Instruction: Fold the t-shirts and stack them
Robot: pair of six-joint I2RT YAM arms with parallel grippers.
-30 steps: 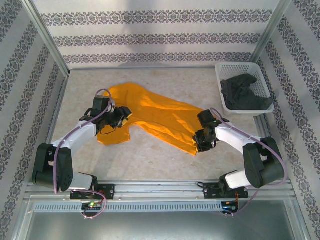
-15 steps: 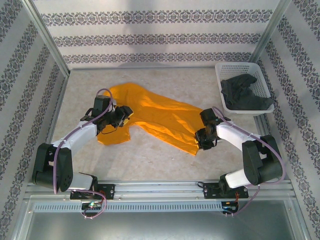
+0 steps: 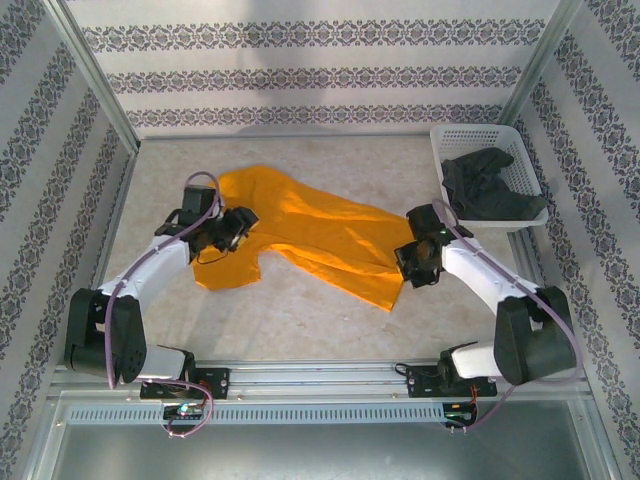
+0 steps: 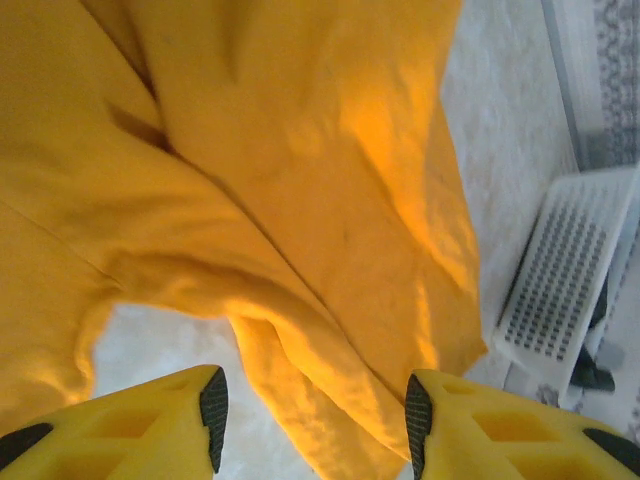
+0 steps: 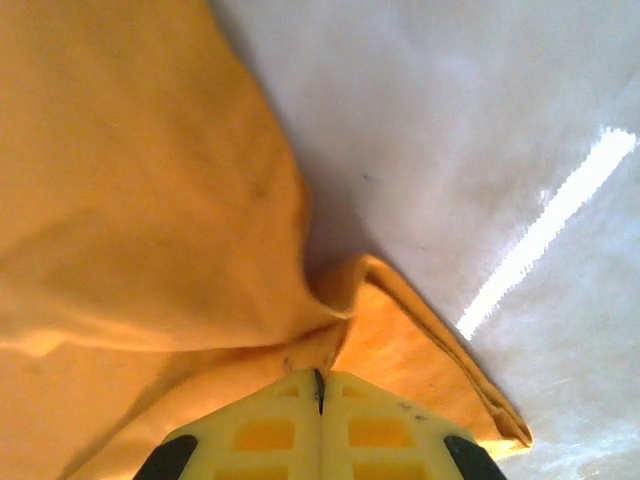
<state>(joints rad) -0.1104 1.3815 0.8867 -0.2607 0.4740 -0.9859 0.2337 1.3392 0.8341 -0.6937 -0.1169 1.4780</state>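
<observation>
The orange-yellow t-shirt (image 3: pixel 310 230) lies spread and rumpled across the middle of the table. My left gripper (image 3: pixel 240 222) is at its left side, near a sleeve. In the left wrist view the left gripper (image 4: pixel 312 410) is open, and a fold of the orange cloth (image 4: pixel 300 180) runs between the fingers without being pinched. My right gripper (image 3: pixel 408 262) is at the shirt's right edge. In the right wrist view the right gripper (image 5: pixel 320 378) is shut, with the orange cloth (image 5: pixel 140 200) bunched at its tips. The dark grey t-shirt (image 3: pixel 490 190) lies crumpled in the basket.
A white lattice basket (image 3: pixel 470 131) stands at the back right corner, and its side (image 4: pixel 560 290) also appears in the left wrist view. Patterned walls and metal posts close in the table on three sides. A metal rail runs along the near edge.
The right gripper has closed on the shirt's right edge and shifted slightly back and right. The left gripper has opened a little wider and moved slightly back and left.
</observation>
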